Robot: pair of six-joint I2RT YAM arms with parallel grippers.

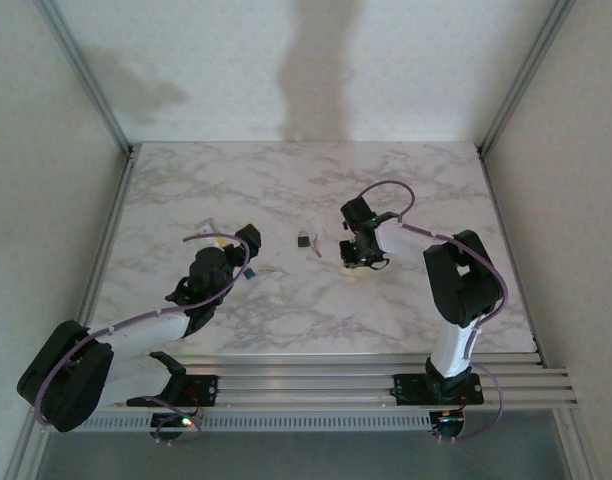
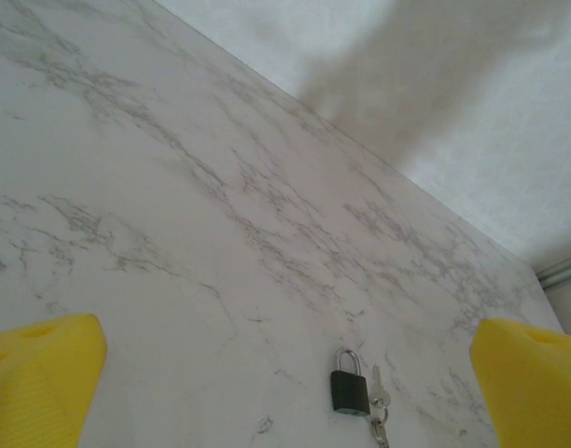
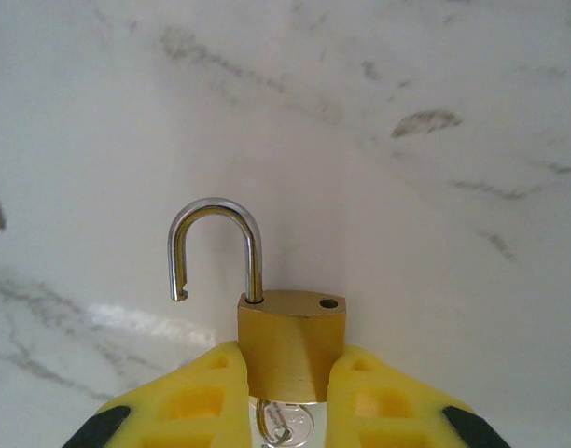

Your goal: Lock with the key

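Note:
My right gripper [image 3: 287, 362] is shut on the body of a brass padlock [image 3: 290, 331], holding it just above the marble. Its steel shackle [image 3: 215, 238] stands open, the free end out of the body and off to the left. A silver key [image 3: 292, 427] sticks out under the body between my yellow fingers. In the top view the right gripper [image 1: 358, 260] points down right of the table's centre. A black padlock [image 1: 303, 240] [image 2: 349, 390] lies flat, shackle closed, keys [image 2: 379, 411] beside it. My left gripper [image 2: 287, 331] [image 1: 246, 245] is open, short of the black padlock.
The white marble table [image 1: 286, 180] is bounded by light walls on three sides. An aluminium rail [image 1: 316, 385] with both arm bases runs along the near edge. Metal posts [image 1: 121, 130] rise at the back corners.

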